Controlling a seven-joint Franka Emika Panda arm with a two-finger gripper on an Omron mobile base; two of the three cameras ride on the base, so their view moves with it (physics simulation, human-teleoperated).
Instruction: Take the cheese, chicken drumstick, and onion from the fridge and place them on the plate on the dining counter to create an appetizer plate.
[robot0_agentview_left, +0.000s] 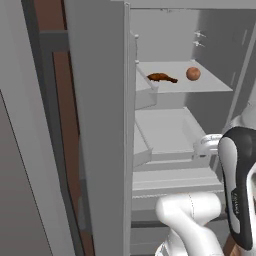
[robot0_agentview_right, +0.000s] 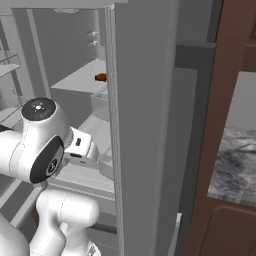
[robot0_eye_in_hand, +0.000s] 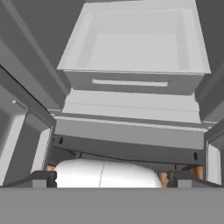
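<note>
Left base view: at 9 o'clock a brown cabinet (robot0_agentview_left: 45, 15) edge shows behind the fridge's open grey door (robot0_agentview_left: 97, 125), which stands on edge through the middle. Right of it the fridge (robot0_agentview_left: 215, 35) interior is pale grey-white. On the upper shelf (robot0_agentview_left: 210, 85), toward 1 o'clock, the chicken drumstick (robot0_agentview_left: 161, 77) lies with its narrow end pointing right, and the onion (robot0_agentview_left: 193, 74) sits near it to the right, apart from it. Below is a bare drawer-like bin (robot0_agentview_left: 165, 132).

In the right base view a fridge door again stands on edge at centre; a brown piece on the shelf at 11 o'clock peeks past its edge, too small to name. At 3 o'clock is a dark brown cabinet frame, with the grey marbled dining counter (robot0_agentview_right: 237, 165) beyond.

In the hand view the gripper (robot0_eye_in_hand: 112, 178) has its fingertips spread wide at 7 and 5 o'clock, holding nothing, facing a pale drawer (robot0_eye_in_hand: 131, 43) at 12 o'clock.

No writing or labels can be read.
</note>
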